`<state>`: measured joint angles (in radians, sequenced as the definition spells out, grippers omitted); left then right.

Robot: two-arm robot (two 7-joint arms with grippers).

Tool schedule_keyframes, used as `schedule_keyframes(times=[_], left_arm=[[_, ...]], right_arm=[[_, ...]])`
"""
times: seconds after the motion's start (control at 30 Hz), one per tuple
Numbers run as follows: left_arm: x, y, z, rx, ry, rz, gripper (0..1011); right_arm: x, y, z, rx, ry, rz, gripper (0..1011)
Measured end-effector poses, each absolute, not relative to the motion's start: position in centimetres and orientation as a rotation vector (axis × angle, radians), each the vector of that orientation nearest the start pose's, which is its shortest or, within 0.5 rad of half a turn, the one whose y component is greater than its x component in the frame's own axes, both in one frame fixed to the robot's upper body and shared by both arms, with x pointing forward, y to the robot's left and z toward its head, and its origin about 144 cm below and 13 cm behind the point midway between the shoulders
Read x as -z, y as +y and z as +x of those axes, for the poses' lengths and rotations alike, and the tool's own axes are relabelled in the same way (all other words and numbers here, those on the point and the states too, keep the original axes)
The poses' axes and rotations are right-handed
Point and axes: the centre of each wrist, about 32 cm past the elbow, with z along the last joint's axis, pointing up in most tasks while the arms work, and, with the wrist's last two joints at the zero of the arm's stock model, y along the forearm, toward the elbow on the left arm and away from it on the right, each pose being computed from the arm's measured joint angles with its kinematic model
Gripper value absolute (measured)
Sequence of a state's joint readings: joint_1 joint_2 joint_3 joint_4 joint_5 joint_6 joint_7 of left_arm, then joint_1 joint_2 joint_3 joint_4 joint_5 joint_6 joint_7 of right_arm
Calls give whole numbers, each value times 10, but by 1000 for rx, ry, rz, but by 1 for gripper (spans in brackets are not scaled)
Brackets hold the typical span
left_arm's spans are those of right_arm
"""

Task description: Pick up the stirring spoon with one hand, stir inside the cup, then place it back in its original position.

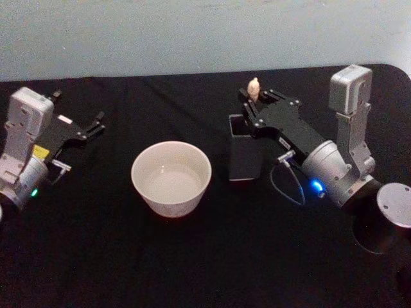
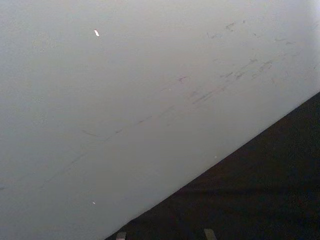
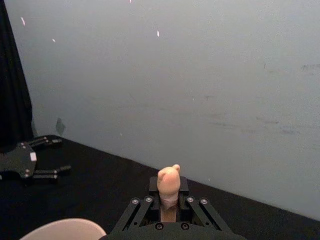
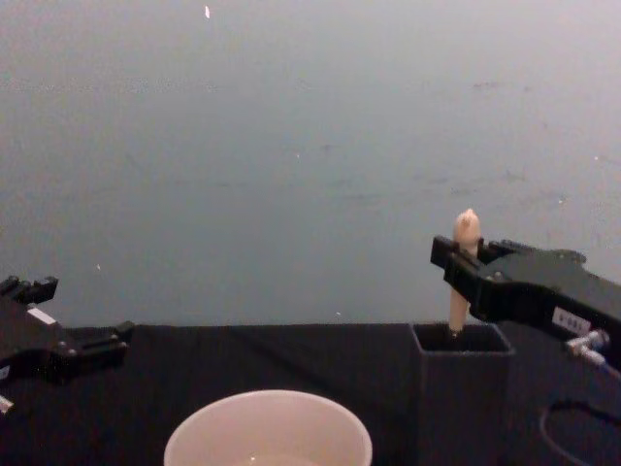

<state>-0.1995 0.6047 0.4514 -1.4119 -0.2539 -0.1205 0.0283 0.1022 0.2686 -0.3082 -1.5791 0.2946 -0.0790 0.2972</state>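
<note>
The dark grey holder box (image 1: 243, 156) is taken as the landmark; it is stood upright on the black tabletop (image 1: 192, 256), with the stirring spoon (image 1: 253, 87) stood inside it so that the pale peach handle tip is raised above the open top. In the chest view the handle (image 4: 463, 262) is seen rising nearly upright out of the box (image 4: 463, 388), its lower end lost in the opening. The right claw (image 1: 255, 102) is reached in from the right of the box, above its far end, and is clenched on the spoon's handle just under the peach tip; in the right wrist view the tip (image 3: 168, 181) is seen pinched between the two black fingers (image 3: 184, 187). The same claw (image 4: 456, 267) is held level above the box rim in the chest view. The cream-white cup (image 1: 171, 178) is set just to the left of the box, apart from it, and some pale liquid is seen in its bottom. The left claw (image 1: 96, 123) is parked well to the left of the box, beyond the cup, low over the tabletop, with its fingers spread and nothing held between them; it is also seen far off in the right wrist view (image 3: 57, 156).
</note>
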Motion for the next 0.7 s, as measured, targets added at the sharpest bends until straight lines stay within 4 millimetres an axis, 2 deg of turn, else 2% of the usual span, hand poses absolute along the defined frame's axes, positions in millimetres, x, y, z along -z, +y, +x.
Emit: schedule_keyframes(times=[0.7], left_arm=[[-1140, 310, 489, -1248, -285, 304, 1001]], right_arm=[[-1156, -210, 474, 984, -63, 43, 214]])
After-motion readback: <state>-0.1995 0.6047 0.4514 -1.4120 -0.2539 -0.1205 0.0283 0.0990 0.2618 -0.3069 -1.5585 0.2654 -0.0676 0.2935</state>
